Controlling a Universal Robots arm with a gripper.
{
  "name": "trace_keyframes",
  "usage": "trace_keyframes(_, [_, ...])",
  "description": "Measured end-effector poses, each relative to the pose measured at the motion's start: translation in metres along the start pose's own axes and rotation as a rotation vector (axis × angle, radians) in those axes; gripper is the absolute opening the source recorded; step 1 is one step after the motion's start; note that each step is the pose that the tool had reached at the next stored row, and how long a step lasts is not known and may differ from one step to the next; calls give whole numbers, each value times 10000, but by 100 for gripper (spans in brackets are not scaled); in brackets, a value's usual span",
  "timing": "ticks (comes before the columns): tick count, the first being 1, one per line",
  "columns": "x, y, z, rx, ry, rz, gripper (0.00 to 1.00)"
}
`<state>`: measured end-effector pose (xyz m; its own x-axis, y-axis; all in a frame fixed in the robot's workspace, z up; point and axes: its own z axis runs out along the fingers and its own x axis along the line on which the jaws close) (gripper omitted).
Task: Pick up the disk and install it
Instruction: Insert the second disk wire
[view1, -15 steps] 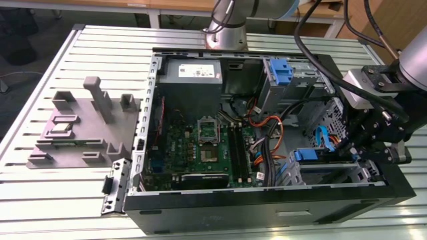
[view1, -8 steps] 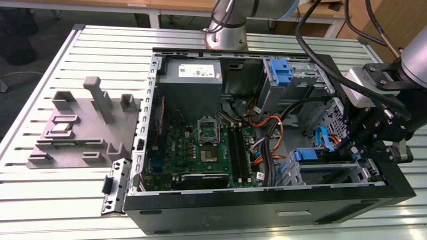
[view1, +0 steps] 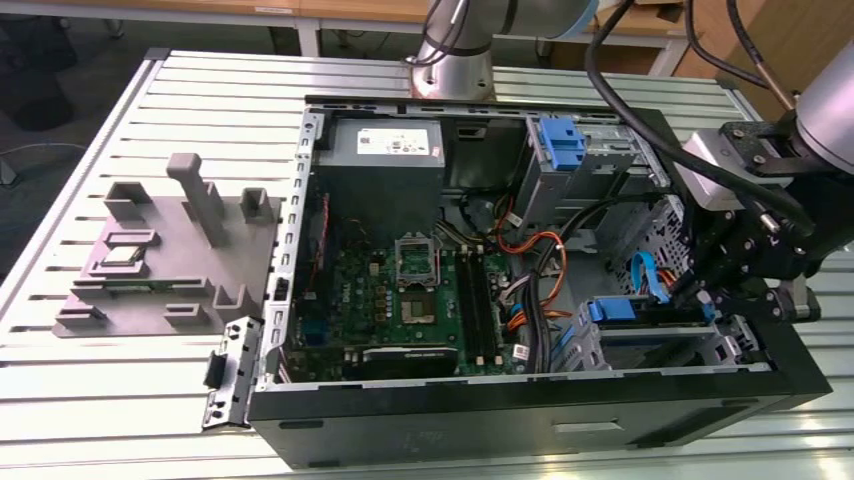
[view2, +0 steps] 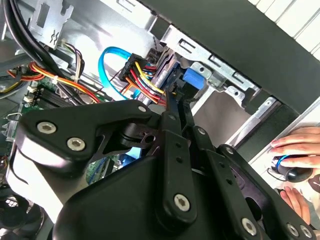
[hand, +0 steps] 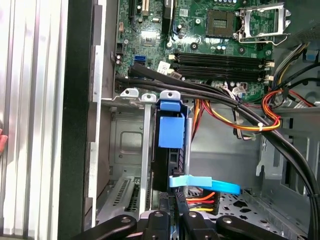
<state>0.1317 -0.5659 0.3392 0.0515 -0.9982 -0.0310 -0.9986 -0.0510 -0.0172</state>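
The open computer case (view1: 534, 400) lies on its side on a slatted metal table (view1: 134, 400), and everything here is placed against it. The disk (view1: 647, 311) sits inside the case, in the drive cage at the corner nearest the exterior view's right, close to the case's black front wall. In the exterior view it shows as a blue-fronted block with a dark body behind it, slotted among grey metal cage walls. In the first wrist view the disk (hand: 171, 150) stands on edge in the cage: a thin dark slab with a blue plastic rail and tab (hand: 171, 131) on its end, and a light blue flat cable (hand: 205, 183) crossing just below it. In the second wrist view the blue end of the disk (view2: 192, 80) peeks out between silver cage brackets, beside a bundle of red, yellow and black wires (view2: 142, 82).

The gripper (view1: 707, 290) hangs over that same corner of the case, right above the disk. In the second wrist view the fingertips (view2: 176, 95) reach to the disk's edge with the jaws drawn close together, seemingly pinching the thin slab; whether they truly press on it I cannot tell.

Deeper in the case lies the green motherboard (view1: 400, 300). Beyond the case's outer wall, a person's hand (view2: 297, 145) rests on a mouse (view2: 295, 172).
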Motion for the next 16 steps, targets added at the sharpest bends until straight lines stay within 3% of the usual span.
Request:
trace_keyframes(12, [-54,0,13,-1,7,1,16])
trace_keyframes(16, [-54,-24,13,-6,128,24,16])
